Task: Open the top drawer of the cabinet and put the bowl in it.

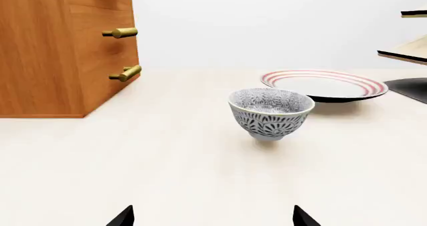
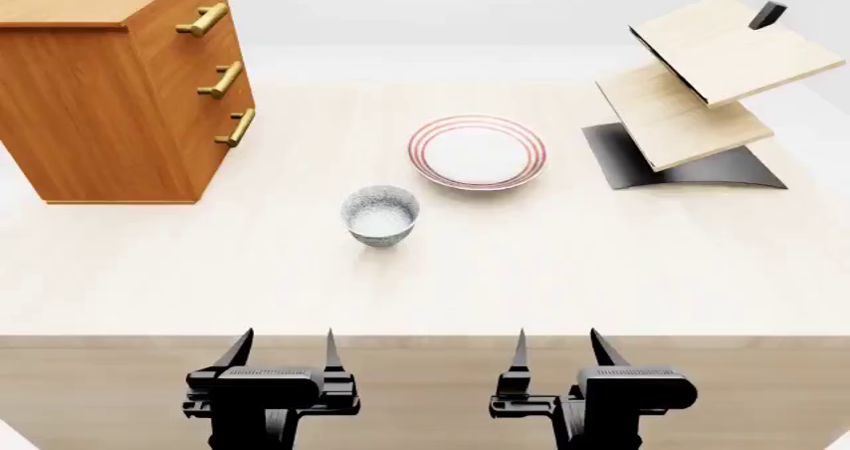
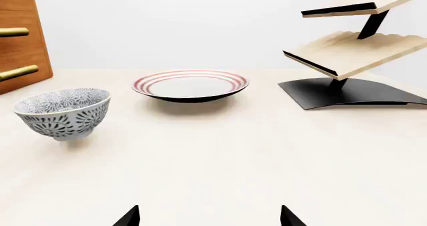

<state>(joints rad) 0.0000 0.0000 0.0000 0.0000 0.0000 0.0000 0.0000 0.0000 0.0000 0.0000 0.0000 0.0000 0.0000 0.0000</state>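
Note:
The cabinet (image 2: 113, 92) stands at the table's far left, all three drawers shut. The top drawer (image 2: 186, 17) has a brass bar handle (image 2: 202, 19). The cabinet also shows in the left wrist view (image 1: 60, 51). The speckled bowl (image 2: 380, 214) sits upright on the table, right of the cabinet; it shows in the left wrist view (image 1: 271, 112) and the right wrist view (image 3: 62, 112). My left gripper (image 2: 285, 352) and right gripper (image 2: 556, 350) hang open and empty at the table's near edge, well short of the bowl.
A white plate with red rings (image 2: 477, 152) lies behind and right of the bowl. A pale tilted-board rack (image 2: 698, 82) on a black base stands at the far right. The table's near edge (image 2: 425, 338) runs just ahead of both grippers.

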